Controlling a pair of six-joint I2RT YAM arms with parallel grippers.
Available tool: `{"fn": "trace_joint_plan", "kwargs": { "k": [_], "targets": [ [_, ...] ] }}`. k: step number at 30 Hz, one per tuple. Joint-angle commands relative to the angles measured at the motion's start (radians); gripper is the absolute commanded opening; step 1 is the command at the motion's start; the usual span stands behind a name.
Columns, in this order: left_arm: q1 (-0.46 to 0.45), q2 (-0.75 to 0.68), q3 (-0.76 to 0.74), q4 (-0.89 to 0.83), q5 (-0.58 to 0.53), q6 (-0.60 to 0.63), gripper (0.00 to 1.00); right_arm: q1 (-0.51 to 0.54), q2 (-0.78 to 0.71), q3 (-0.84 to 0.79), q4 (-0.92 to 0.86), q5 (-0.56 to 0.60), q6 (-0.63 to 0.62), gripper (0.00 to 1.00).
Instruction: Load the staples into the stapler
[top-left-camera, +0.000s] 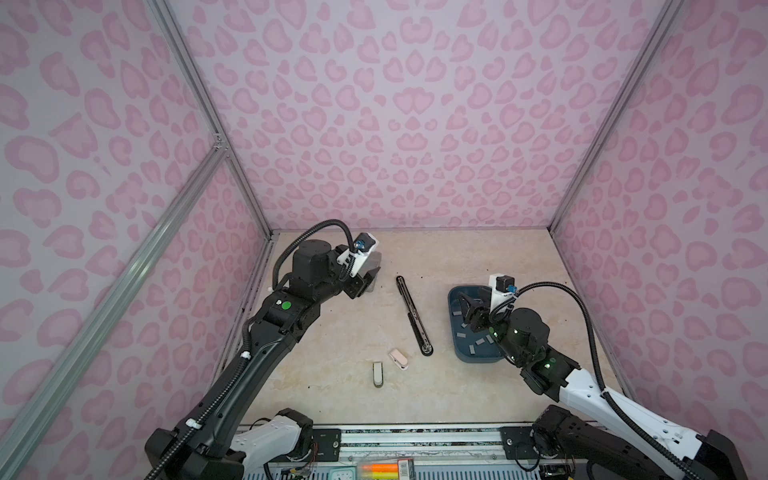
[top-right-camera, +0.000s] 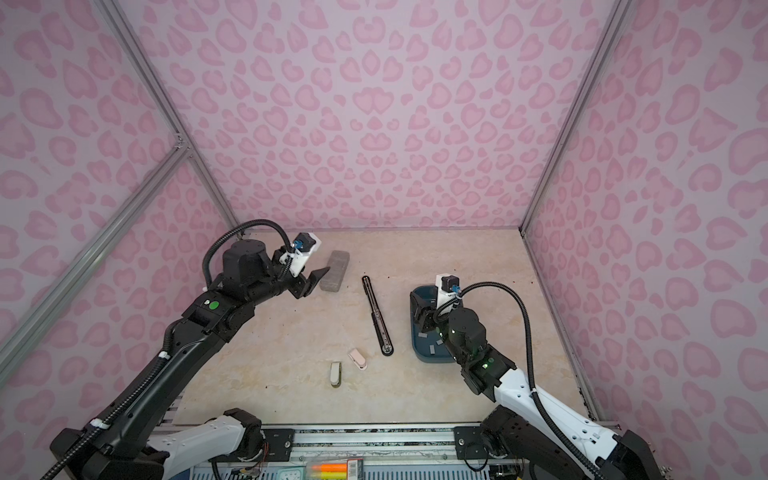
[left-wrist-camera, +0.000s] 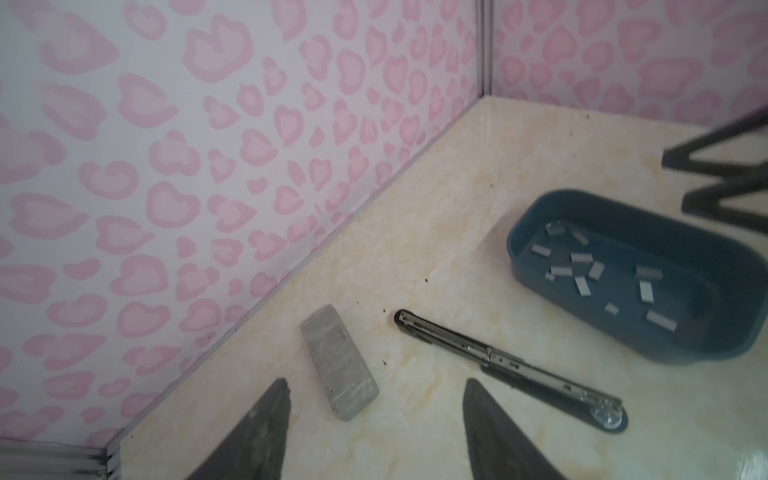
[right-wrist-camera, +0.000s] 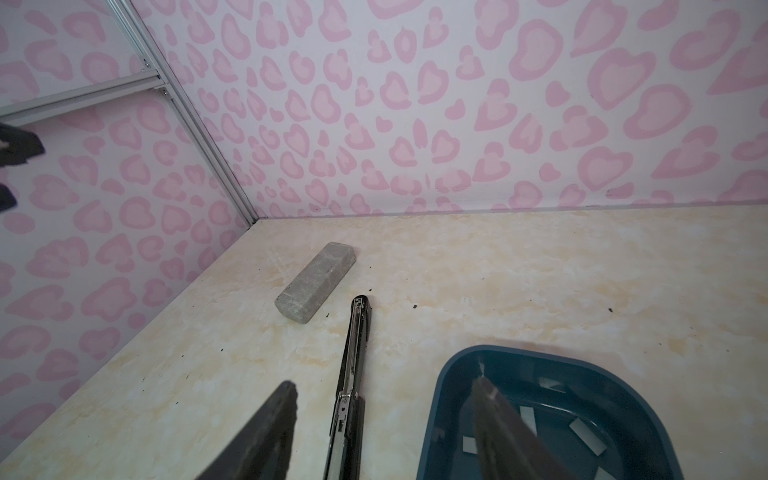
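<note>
The staples (left-wrist-camera: 561, 271) lie scattered as short grey strips on the floor of a dark blue tray (left-wrist-camera: 623, 220), which sits on the right side of the beige table (top-left-camera: 332, 332). Just left of the tray, the black stapler (top-left-camera: 413, 316) lies swung open flat, its metal channel facing up. It runs lengthwise from front to back and touches neither gripper.

The right gripper (right-wrist-camera: 385, 380) hangs over the tray's left rim with its jaws spread and nothing between them. One finger is above the tray and the other above the table by the stapler.

The left gripper (left-wrist-camera: 375, 384) hovers near the back left, jaws apart and empty, just beside a grey speckled block (top-right-camera: 334, 270). Two small pale objects (top-left-camera: 398, 359) lie toward the front of the table.
</note>
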Motion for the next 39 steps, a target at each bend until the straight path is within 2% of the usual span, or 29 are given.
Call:
{"fn": "trace_joint_plan", "kwargs": {
  "k": [1, 4, 10, 14, 16, 18, 20, 23, 29, 32, 39],
  "targets": [
    [-0.030, 0.016, -0.022, -0.117, 0.042, 0.271, 0.68, -0.003, -0.012, -0.014, -0.004, -0.011, 0.011, 0.68],
    [-0.077, 0.048, -0.023, -0.194, 0.092, 0.368, 0.68, -0.010, -0.022, -0.017, -0.011, -0.007, 0.016, 0.68],
    [-0.245, 0.110, -0.062, -0.281, -0.002, 0.547, 0.68, -0.015, -0.052, -0.039, -0.009, -0.012, 0.012, 0.71],
    [-0.274, 0.130, -0.078, -0.309, 0.049, 0.617, 0.68, -0.051, -0.048, -0.057, 0.009, 0.022, -0.118, 0.83],
    [-0.276, 0.152, -0.071, -0.318, 0.055, 0.639, 0.68, -0.105, -0.027, -0.042, -0.020, 0.046, -0.162, 0.82],
    [-0.279, 0.189, -0.052, -0.331, 0.030, 0.658, 0.66, -0.167, -0.019, -0.023, -0.041, 0.036, -0.152, 0.81],
    [-0.283, 0.228, -0.040, -0.342, 0.005, 0.673, 0.65, -0.239, -0.036, -0.029, -0.037, -0.071, -0.141, 0.81],
    [-0.303, 0.283, -0.031, -0.349, -0.049, 0.692, 0.65, -0.278, -0.061, -0.082, 0.024, -0.107, -0.121, 0.84],
    [-0.381, 0.404, 0.005, -0.356, -0.136, 0.713, 0.63, -0.290, -0.071, -0.074, -0.007, -0.099, -0.108, 0.85],
    [-0.408, 0.477, 0.030, -0.375, -0.180, 0.718, 0.55, -0.290, -0.080, -0.075, -0.020, -0.103, -0.094, 0.85],
    [-0.430, 0.590, 0.084, -0.374, -0.234, 0.688, 0.57, -0.290, -0.109, -0.085, -0.033, -0.097, -0.082, 0.85]
  ]
}}
